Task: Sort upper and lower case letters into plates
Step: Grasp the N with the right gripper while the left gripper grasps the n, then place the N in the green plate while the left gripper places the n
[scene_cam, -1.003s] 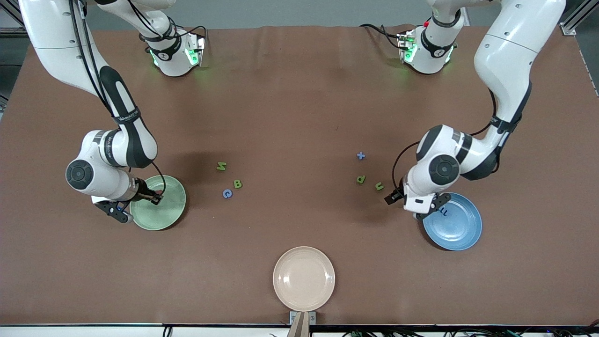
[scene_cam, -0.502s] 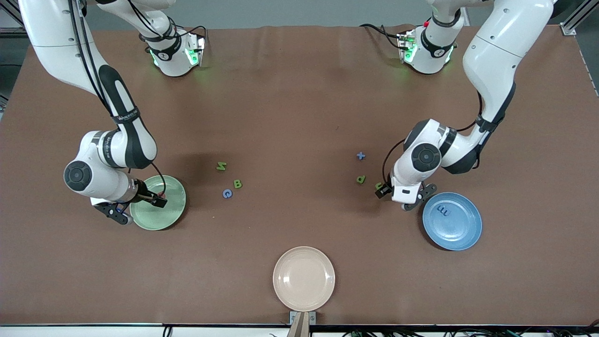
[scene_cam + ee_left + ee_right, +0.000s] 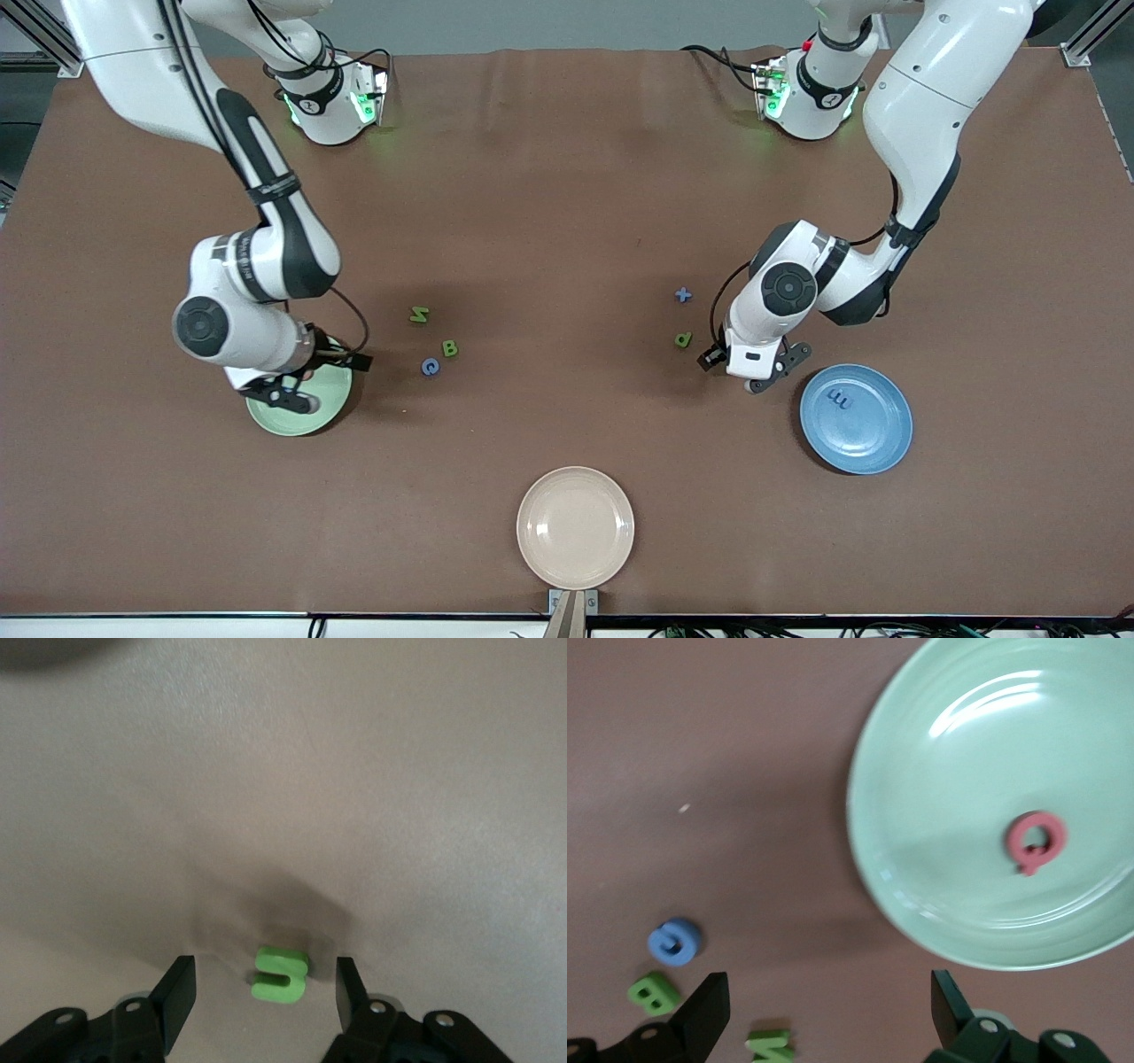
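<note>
My left gripper (image 3: 263, 992) is open and low over the table, its fingers (image 3: 177, 992) standing on either side of a small green letter (image 3: 281, 973) without touching it. In the front view this gripper (image 3: 711, 358) hides that letter. Beside it lie another small green letter (image 3: 683, 339) and a blue x (image 3: 683, 295). A blue m (image 3: 837, 400) lies in the blue plate (image 3: 873, 443). My right gripper (image 3: 828, 1005) is open at the rim of the mint green plate (image 3: 921, 815), which holds a pink Q (image 3: 1036, 840). Green N (image 3: 419, 314), green B (image 3: 450, 348) and blue C (image 3: 431, 366) lie close by.
A beige plate (image 3: 575, 527) sits at the table's edge nearest the front camera, midway between the arms. Bare brown tabletop separates the two groups of letters.
My right gripper has opened, left the pink Q in the mint plate and moved toward N, B and C. My left gripper has moved from the blue plate to the small green letter, its fingers narrowing.
</note>
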### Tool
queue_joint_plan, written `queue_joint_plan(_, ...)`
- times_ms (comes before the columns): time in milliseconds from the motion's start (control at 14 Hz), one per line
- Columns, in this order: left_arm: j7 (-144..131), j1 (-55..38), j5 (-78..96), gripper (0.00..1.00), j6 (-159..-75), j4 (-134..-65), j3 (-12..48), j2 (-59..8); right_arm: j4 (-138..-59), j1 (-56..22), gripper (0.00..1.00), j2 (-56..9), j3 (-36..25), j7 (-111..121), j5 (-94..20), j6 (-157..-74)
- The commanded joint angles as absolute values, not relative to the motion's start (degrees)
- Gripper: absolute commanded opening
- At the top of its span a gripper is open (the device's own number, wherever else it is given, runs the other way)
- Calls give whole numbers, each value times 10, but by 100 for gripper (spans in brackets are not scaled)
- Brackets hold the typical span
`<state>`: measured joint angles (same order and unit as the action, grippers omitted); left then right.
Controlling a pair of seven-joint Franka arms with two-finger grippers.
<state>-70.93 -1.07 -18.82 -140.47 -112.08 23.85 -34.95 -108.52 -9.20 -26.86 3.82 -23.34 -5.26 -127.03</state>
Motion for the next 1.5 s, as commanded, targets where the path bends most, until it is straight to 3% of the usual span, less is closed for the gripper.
queue_joint_plan(0, -724, -15, -200, 42, -1415, -1132, 236, -344, -1176, -121, 100, -222, 40, -245, -56, -1346)
queue_joint_plan(72, -724, -15, -200, 32, -1416, -1131, 236, -345, -1205, -129, 100, -220, 40, -253, -56, -1382)
queue_joint_plan(287, -724, -11, -213, 18, -1416, -1130, 235, -345, -1258, -171, 100, -221, 40, -294, -56, -1465)
queue_joint_plan(430, -722, -8, -216, 0, -1415, -1128, 231, -345, -1288, -184, 100, -224, 40, -299, -56, -1513)
queue_joint_plan(717, -688, 37, -217, 0, -1408, -1116, 231, -300, -1306, -205, 96, -224, 39, -324, -55, -1524)
queue_joint_plan(932, -600, 86, -217, 0, -1387, -1091, 229, -297, -1315, -208, 80, -222, 39, -325, -56, -1524)
queue_joint_plan(1147, -523, 140, -222, 0, -1386, -1081, 228, -301, -1321, -208, 56, -221, 39, -330, -56, -1522)
queue_joint_plan(1290, -519, 161, -257, 8, -1387, -1076, 228, -315, -1320, -208, 34, -220, 39, -336, -55, -1520)
queue_joint_plan(1362, -518, 173, -276, 23, -1389, -1074, 228, -319, -1318, -208, 24, -220, 39, -336, -55, -1520)
queue_joint_plan(1433, -517, 184, -298, 55, -1391, -1074, 228, -325, -1314, -206, 13, -220, 38, -335, -55, -1518)
